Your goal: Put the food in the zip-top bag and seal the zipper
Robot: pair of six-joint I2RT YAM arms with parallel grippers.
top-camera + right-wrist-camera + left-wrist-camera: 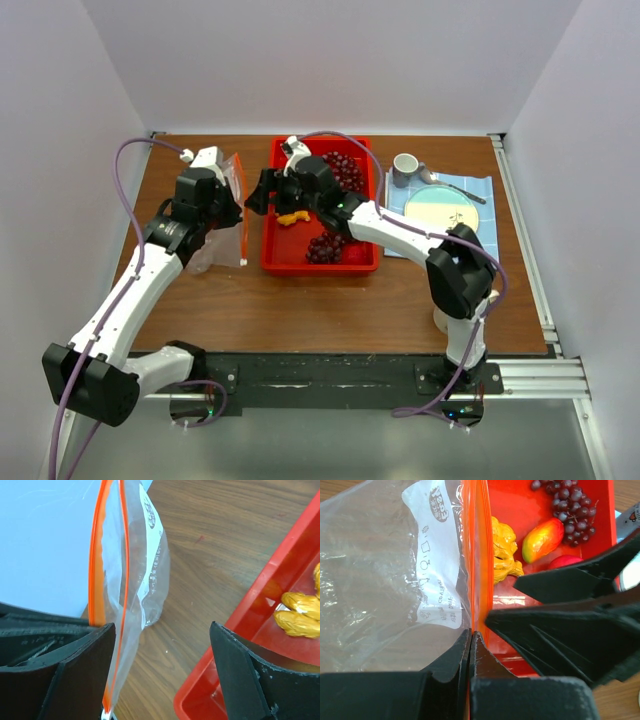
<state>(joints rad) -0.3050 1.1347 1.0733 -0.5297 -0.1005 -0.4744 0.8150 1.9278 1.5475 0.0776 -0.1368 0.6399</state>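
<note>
The zip-top bag (228,222) hangs upright left of the red tray (270,262). My left gripper (230,203) is shut on its orange-red zipper (476,555); in the left wrist view the fingertips (470,633) pinch the strip, with the clear pouch (375,580) and white label (437,555) to the left. My right gripper (259,193) is open beside the bag. In its wrist view the gripper (162,655) has one bag lip (120,630) just inside its left finger (75,670). Yellow-orange cluster (502,550), red-and-yellow mango (542,532), grapes (570,510) and a red fruit (565,560) lie in the tray.
A second grape bunch (325,247) lies at the tray's front. A blue cloth (480,190) at the back right holds a plate (445,207), a cup (405,168) and a spoon (455,185). White walls enclose the table on three sides.
</note>
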